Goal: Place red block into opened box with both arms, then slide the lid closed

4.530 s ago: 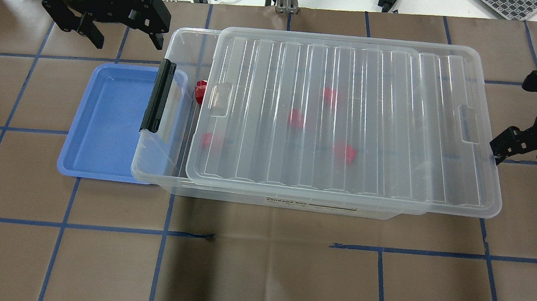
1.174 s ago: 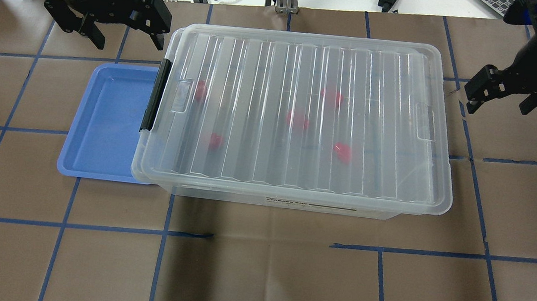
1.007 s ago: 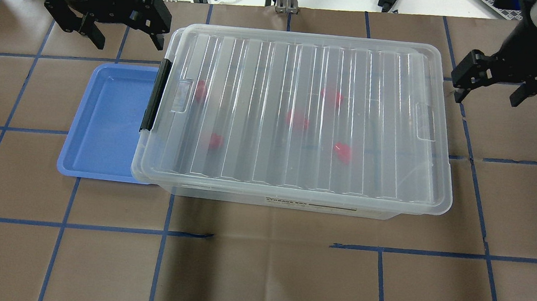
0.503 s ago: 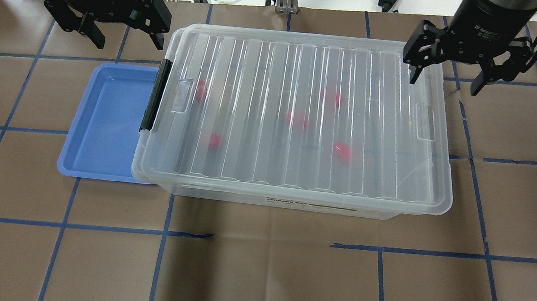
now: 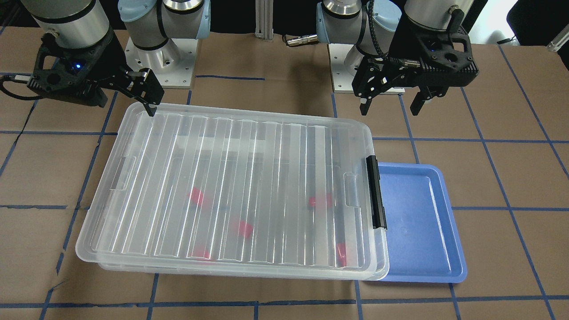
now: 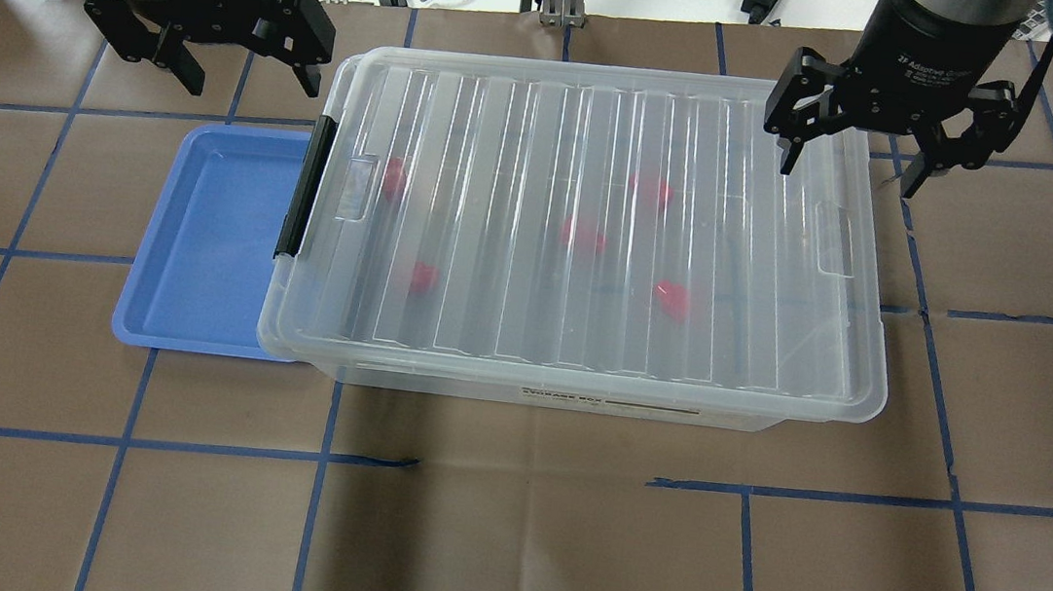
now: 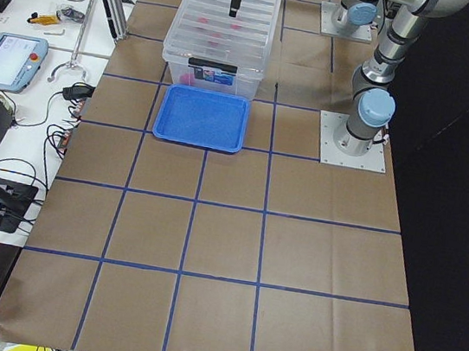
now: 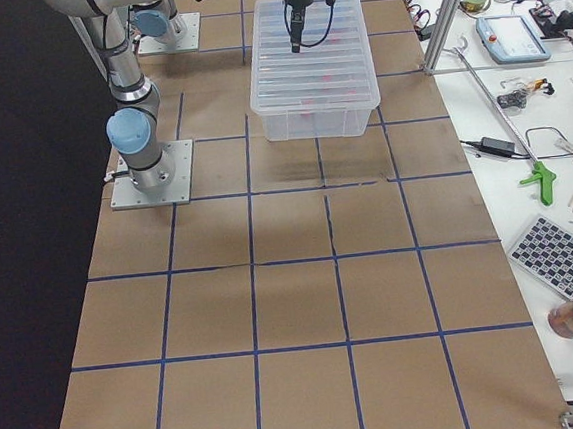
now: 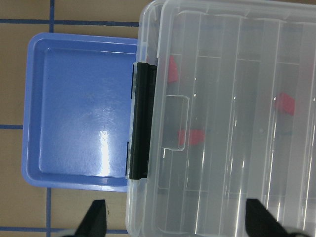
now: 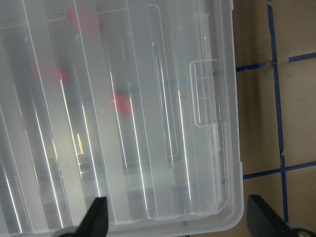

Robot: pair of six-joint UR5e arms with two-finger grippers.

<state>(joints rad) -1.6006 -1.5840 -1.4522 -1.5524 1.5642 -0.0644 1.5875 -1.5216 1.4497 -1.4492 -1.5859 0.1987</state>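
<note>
- The lid (image 6: 593, 224) is a flat sheet of clear, glossy plastic with parallel ridges, rounded corners and a rectangular notch at each short end; it lies square over the box (image 6: 535, 396), a shallow clear bin with a black bar (image 6: 305, 186) along its left short end
- The red block (image 6: 393, 177), small and shiny, sits inside the box just beside the black bar, blurred by the lid; four more red blocks (image 6: 582, 235) lie scattered further in
- A smooth blue tray (image 6: 209, 243) with a raised rim lies partly under the box's bar end, on brown paper (image 6: 500, 547) gridded with blue tape (image 6: 120, 439)
- The left gripper (image 6: 251, 81) hangs beyond the far left corner, jaws spread wide, grasping nothing
- The right gripper (image 6: 847, 176) hangs over the lid's far right corner, jaws likewise released; whether a fingertip touches the lid I cannot tell
- Earlier the lid sat shifted right, leaving the red block uncovered; now it covers the whole box; the right gripper has moved from the lid's right end to the far corner; the left one has stayed put
</note>
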